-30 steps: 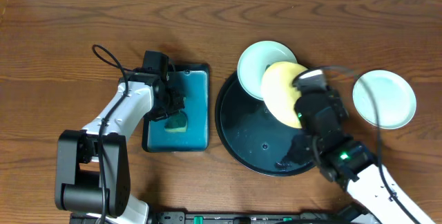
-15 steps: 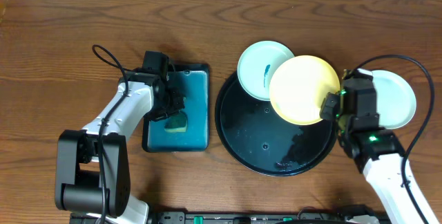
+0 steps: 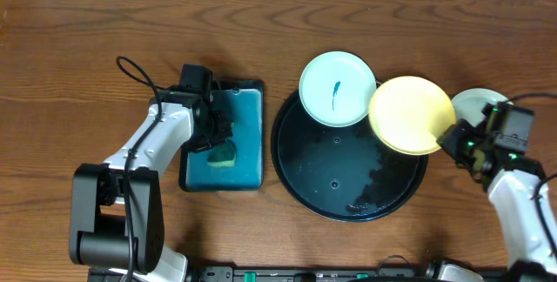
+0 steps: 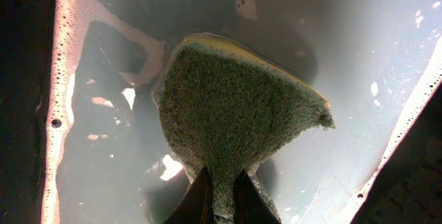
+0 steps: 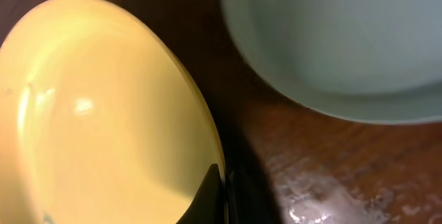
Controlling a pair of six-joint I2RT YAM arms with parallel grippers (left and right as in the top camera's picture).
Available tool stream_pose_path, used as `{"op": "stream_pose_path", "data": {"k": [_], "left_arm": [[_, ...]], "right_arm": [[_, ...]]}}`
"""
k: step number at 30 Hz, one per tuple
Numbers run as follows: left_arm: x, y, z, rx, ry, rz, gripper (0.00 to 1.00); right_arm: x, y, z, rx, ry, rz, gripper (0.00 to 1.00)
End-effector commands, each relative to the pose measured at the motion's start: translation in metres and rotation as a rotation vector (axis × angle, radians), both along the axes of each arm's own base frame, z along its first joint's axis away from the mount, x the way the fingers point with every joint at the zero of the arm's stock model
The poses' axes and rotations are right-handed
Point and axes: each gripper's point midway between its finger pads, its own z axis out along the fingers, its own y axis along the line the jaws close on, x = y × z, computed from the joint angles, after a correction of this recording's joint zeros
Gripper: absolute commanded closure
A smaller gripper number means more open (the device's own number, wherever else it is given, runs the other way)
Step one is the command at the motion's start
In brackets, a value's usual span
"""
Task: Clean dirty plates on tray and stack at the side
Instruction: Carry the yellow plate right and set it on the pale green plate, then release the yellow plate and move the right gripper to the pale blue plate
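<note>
Overhead view: the right pincer [image 3: 451, 134] is clamped narrow on the 4 o'clock rim of the yellow plate [image 3: 409, 115]. That plate hangs over the 2 o'clock edge of the black tray [image 3: 348, 191], partly past the rim. I can't tell if it's touching the tray or just above it.

The marked mint plate [image 3: 338, 88], with a thin blue squiggle, sits across the tray's 12 o'clock rim, and its edge meets the yellow one. The plain mint plate [image 3: 474, 101] is on the counter [image 3: 70, 56] off at the tray's 2 o'clock, mostly hidden behind the yellow plate and the right arm.

The right wrist cam shows the fingertips pinched tight on the yellow rim [image 5: 124, 113], with the plain mint plate [image 5: 345, 37] at 1 o'clock and wet wood between them.

At 9 o'clock from the black tray is the teal tray [image 3: 252, 143]. There the left pincer [image 3: 218, 143] squeezes the sponge [image 3: 224, 153] near the tray's 6 o'clock edge. In the left wrist cam the sponge [image 4: 235, 106] is pinched by its corner, down in sudsy water.
</note>
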Motion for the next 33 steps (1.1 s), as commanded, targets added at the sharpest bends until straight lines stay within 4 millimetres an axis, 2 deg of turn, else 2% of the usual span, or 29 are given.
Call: {"op": "stream_pose_path", "data": {"k": [1,5,10,16,20,24,25,27,30,31,33], "left_arm": [[-0.003,0.005,0.0,0.017,0.001,-0.005,0.92],[-0.004,0.005,0.0,0.018,0.002,-0.009,0.93],[-0.004,0.005,0.0,0.019,0.001,-0.016,0.93],[-0.004,0.005,0.0,0.019,0.001,-0.016,0.93],[-0.004,0.005,0.0,0.019,0.003,-0.016,0.92],[-0.004,0.005,0.0,0.019,0.003,-0.016,0.93],[-0.004,0.005,0.0,0.019,0.003,-0.016,0.93],[-0.004,0.005,0.0,0.019,0.004,-0.016,0.92],[-0.004,0.005,0.0,0.019,0.004,-0.016,0.92],[-0.004,0.005,0.0,0.019,0.004,-0.016,0.92],[-0.004,0.005,0.0,0.019,0.004,-0.016,0.93]], "right_arm": [[0.003,-0.007,-0.006,0.173,0.0,-0.064,0.99],[0.001,-0.033,-0.02,0.219,0.006,-0.145,0.99],[0.004,-0.066,-0.023,0.296,-0.053,-0.269,0.99],[-0.011,-0.119,-0.028,0.228,-0.051,-0.505,0.99],[-0.022,-0.139,-0.032,0.159,-0.023,-0.59,0.99],[-0.021,-0.145,-0.03,0.131,-0.038,-0.601,0.99],[-0.021,-0.145,-0.03,0.13,-0.039,-0.601,0.95],[-0.02,-0.145,-0.03,0.13,-0.04,-0.6,0.76],[-0.019,-0.143,-0.03,0.131,-0.039,-0.594,0.53],[-0.018,-0.141,-0.03,0.136,-0.04,-0.586,0.47],[-0.012,-0.135,-0.027,0.157,-0.057,-0.559,0.42]]}}
